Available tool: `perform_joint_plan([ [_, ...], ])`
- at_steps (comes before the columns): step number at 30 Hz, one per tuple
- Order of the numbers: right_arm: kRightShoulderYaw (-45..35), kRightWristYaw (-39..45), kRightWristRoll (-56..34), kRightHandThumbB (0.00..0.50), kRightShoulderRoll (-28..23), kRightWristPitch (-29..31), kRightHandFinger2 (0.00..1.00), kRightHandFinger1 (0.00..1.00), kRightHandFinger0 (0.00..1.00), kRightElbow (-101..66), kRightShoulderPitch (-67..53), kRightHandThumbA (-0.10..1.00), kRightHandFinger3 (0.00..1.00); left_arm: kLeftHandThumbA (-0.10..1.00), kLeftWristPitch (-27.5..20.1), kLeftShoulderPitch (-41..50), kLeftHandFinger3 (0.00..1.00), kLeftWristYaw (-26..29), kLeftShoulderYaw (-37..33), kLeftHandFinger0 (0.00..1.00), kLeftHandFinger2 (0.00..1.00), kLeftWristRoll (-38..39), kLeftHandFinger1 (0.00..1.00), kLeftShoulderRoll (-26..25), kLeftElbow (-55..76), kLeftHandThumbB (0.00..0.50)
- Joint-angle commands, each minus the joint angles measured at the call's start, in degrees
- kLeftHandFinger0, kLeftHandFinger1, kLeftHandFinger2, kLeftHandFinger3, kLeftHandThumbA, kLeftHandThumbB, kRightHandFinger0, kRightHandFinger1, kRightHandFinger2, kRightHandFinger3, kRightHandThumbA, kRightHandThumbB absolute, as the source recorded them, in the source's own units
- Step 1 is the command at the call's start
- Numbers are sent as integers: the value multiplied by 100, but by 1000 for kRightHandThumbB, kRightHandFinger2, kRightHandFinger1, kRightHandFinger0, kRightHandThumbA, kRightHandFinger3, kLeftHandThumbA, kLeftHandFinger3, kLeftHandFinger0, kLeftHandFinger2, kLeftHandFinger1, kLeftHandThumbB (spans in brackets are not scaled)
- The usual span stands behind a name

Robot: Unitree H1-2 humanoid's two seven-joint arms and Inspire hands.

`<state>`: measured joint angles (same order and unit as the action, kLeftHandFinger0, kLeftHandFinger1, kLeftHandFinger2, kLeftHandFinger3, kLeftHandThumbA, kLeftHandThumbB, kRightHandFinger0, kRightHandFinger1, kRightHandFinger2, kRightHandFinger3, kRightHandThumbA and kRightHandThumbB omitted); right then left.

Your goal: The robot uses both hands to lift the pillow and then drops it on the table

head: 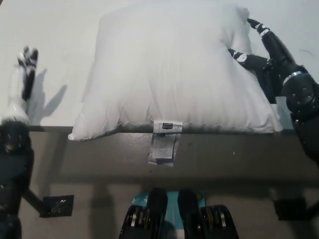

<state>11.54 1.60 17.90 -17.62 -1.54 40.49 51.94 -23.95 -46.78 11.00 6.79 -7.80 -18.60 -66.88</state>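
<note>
1. Our black right hand (266, 52) sits at the right edge of the soft white fabric pillow (172, 74), fingers spread and unclenched, their tips touching or just pressing into the pillow's side; it grips nothing yet.

2. Our white left hand (21, 87) is raised over the table well apart from the pillow's left edge, fingers extended and pointing away from us, holding nothing (its shadow falls on the tabletop just beside it).

3. The pillow lies flat on the pale white tabletop (55, 45), its near seam overhanging the table's front edge, with a small sewn label (164, 142) hanging down from that seam.

4. The step in hand, as we judge it, is closing in from both sides, so the left hand needs to travel inward until it meets the pillow's left flank, roughly opposite the right.

5. To do it well, we should press both palms in evenly at matching height, low on the sides, since the filling will likely squash and bulge rather than resist.

6. We should squeeze before lifting; uneven pressure could let the pillow fold or slide off the near edge.
</note>
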Motion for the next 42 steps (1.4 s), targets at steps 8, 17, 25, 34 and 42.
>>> perform_joint_plan([
  [8, -172, 191, -351, 356, 460, 365, 1000, 1000, 1000, 240, 159, 1000, 1000, 1000, -297, -164, 1000, -151, 33, 1000, 1000, 505, 1000, 318, -88, 151],
  [17, -581, 230, -850, 304, 845, 726, 1000, 1000, 1000, 821, -26, 1000, 1000, 1000, -297, -321, 1000, -158, -170, 1000, 1000, 481, 1000, 569, -109, 170],
  [25, -1220, 182, -1376, 279, 1201, 872, 1000, 1000, 1000, 1689, -121, 1000, 1000, 1000, -297, -600, 1000, -431, -73, 1000, 1000, 778, 1000, 926, -337, 156],
  [34, -1443, 105, -1500, 258, 1396, 1013, 1000, 1000, 1000, 2380, -41, 1000, 1000, 1000, -265, -810, 1000, -594, -140, 1000, 1000, 851, 1000, 1432, -755, 174],
  [42, -1465, 145, -1672, 271, 1486, 1114, 1000, 1000, 1000, 2638, 26, 1000, 1000, 1000, -297, -945, 1000, -525, -526, 1000, 1000, 591, 1000, 1974, -934, 218],
])
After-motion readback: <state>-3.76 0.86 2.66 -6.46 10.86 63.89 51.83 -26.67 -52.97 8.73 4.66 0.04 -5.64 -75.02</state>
